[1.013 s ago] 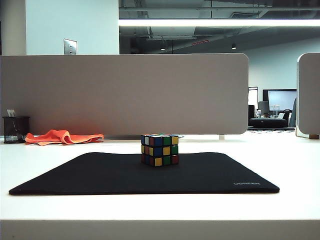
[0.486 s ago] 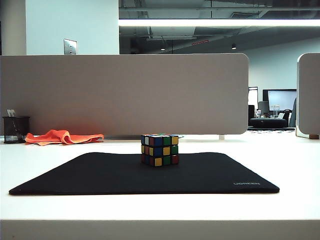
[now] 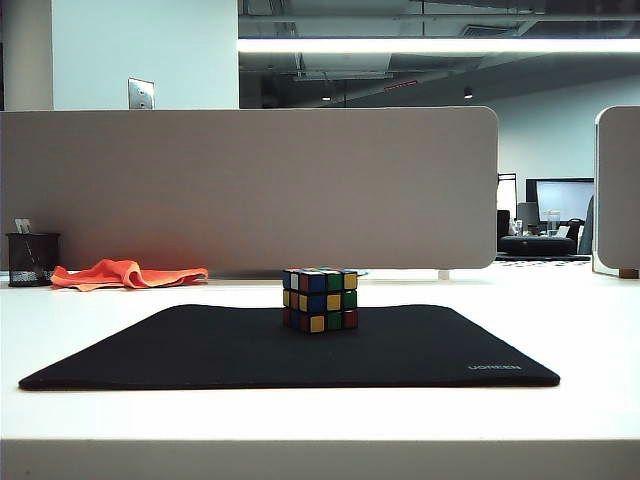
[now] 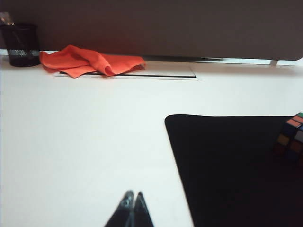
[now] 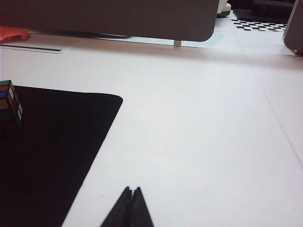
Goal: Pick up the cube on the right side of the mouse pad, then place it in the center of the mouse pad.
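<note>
The cube (image 3: 319, 300), a small puzzle cube with black edges and mixed stickers, stands upright on the black mouse pad (image 3: 200, 350), near the pad's middle toward its far edge. It also shows at the edge of the left wrist view, cube (image 4: 292, 139) on the mouse pad (image 4: 227, 165), and of the right wrist view, cube (image 5: 9, 105) on the mouse pad (image 5: 52, 142). My left gripper (image 4: 133, 194) is shut and empty over bare white table beside the pad's left side. My right gripper (image 5: 132, 189) is shut and empty over white table by the pad's right side. Neither arm appears in the exterior view.
An orange cloth (image 3: 125, 273) and a black mesh pen cup (image 3: 32, 259) sit at the back left, in front of a grey divider panel (image 3: 250, 185). A second panel (image 3: 617, 190) stands at the far right. The white table's front edge (image 3: 320, 442) runs along the bottom.
</note>
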{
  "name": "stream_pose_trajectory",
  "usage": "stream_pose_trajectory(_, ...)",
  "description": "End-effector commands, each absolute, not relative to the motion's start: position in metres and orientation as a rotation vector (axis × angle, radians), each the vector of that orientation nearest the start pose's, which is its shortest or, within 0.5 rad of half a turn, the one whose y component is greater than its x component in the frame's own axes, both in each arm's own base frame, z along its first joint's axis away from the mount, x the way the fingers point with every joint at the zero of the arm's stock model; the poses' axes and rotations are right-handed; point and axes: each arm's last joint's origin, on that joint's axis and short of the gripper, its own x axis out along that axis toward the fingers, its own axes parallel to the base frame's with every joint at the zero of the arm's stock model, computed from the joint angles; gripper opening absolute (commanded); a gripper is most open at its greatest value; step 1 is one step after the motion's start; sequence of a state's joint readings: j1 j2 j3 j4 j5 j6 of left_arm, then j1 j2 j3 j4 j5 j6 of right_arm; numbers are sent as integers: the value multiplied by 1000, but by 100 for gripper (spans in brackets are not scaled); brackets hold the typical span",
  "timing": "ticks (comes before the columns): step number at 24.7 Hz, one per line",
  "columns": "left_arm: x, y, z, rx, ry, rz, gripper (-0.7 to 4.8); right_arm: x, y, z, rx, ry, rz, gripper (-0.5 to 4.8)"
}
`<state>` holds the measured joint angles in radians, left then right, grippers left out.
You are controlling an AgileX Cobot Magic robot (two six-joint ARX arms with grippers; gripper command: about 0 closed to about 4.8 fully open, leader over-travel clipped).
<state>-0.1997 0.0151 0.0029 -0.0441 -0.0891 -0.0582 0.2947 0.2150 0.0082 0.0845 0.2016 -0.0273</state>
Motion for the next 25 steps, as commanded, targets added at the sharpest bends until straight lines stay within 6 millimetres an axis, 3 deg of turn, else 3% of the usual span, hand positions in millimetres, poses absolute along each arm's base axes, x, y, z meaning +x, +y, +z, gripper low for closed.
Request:
stream_pose_trajectory(1,96,-14,159,-52,65,-82,-4,107,26,159,-55,98,91,-1)
stream_pose_trajectory(15,97,-5,159,-55,63,11,-4,102,23,162,-44,55,78,-1)
stream_pose_trajectory(20,97,-5,159,-55,63,10,-4,95,14,173,-15,-72,0,-1)
stream_pose_trajectory(25,97,-5,159,-55,63,10,-4,96,6,172,-21,-55,-81,0)
